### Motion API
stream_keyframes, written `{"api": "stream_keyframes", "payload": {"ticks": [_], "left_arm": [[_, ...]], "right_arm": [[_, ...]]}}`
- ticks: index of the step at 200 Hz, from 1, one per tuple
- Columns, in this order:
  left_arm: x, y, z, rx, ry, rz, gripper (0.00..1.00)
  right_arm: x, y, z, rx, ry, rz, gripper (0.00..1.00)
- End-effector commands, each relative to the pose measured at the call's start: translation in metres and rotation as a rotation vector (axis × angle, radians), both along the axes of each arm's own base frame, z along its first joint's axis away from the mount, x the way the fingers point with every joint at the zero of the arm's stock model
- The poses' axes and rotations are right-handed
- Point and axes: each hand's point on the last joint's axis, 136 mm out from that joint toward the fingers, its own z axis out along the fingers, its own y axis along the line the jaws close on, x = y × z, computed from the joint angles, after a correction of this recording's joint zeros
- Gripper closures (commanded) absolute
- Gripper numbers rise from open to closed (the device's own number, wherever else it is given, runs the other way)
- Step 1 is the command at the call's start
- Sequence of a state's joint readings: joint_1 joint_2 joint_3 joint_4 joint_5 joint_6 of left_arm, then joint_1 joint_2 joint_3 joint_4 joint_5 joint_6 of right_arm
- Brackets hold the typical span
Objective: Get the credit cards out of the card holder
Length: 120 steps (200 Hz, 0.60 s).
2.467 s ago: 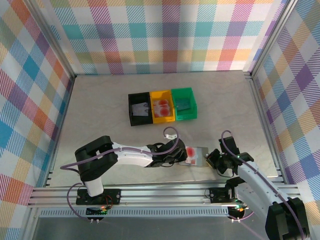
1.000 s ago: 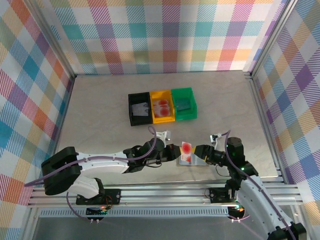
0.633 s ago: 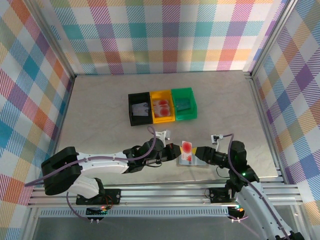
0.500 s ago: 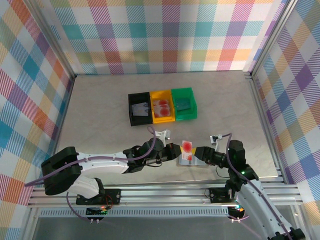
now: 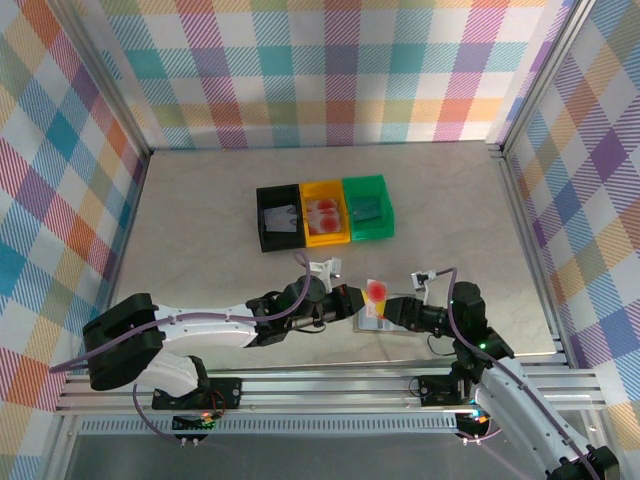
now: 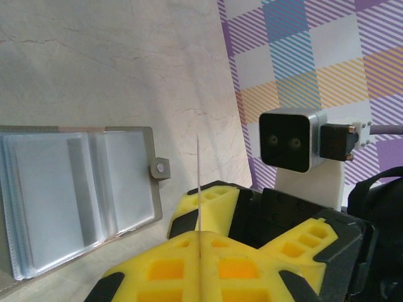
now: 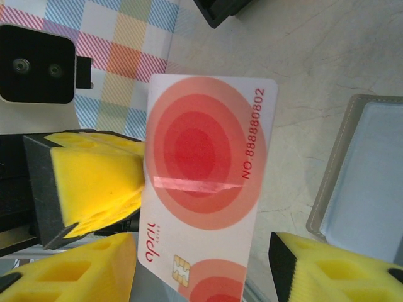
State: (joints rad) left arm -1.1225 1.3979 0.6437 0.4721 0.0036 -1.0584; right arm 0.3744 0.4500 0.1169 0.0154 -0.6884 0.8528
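The left jaws are pinching a red card (image 7: 204,170) along one edge and holding it up off the counter (image 5: 200,220), close by the wallet (image 6: 63,189). From the left wrist the card is showing edge-on as a thin line. It's running straight down the seam between the two yellow pads (image 6: 148,255), which are pressing together on it. The right jaws are sitting spread wide, one finger on either side of the card's lower end, and I can't tell if either is actually touching it. The wallet is lying open on the counter near both arms, pale inside facing up and its snap tab (image 6: 160,168) sticking out. Well apart from all that, the black bin (image 5: 279,220), yellow bin (image 5: 325,232) and green bin (image 5: 368,226) are sitting side by side in a row. More red cards (image 5: 324,210) are lying in the yellow one.
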Motion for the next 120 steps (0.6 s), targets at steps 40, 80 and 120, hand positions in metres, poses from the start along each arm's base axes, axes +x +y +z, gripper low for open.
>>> {"api": "stream_keyframes", "payload": {"ticks": [40, 80, 120], "left_arm": [[-0.0036, -0.0030, -0.0040, -0.017, 0.001, -0.014, 1.00], [-0.0052, -0.0016, -0.0069, -0.008, 0.005, -0.016, 1.00], [-0.0057, -0.0016, -0.0083, -0.001, 0.007, -0.018, 1.00]], "right_arm": [[0.0027, -0.0015, 0.0139, 0.015, -0.075, -0.023, 0.50], [0.0027, -0.0012, 0.0152, 0.016, -0.084, -0.020, 0.59], [0.0035, -0.0016, 0.0169, 0.012, -0.095, -0.023, 0.68]]}}
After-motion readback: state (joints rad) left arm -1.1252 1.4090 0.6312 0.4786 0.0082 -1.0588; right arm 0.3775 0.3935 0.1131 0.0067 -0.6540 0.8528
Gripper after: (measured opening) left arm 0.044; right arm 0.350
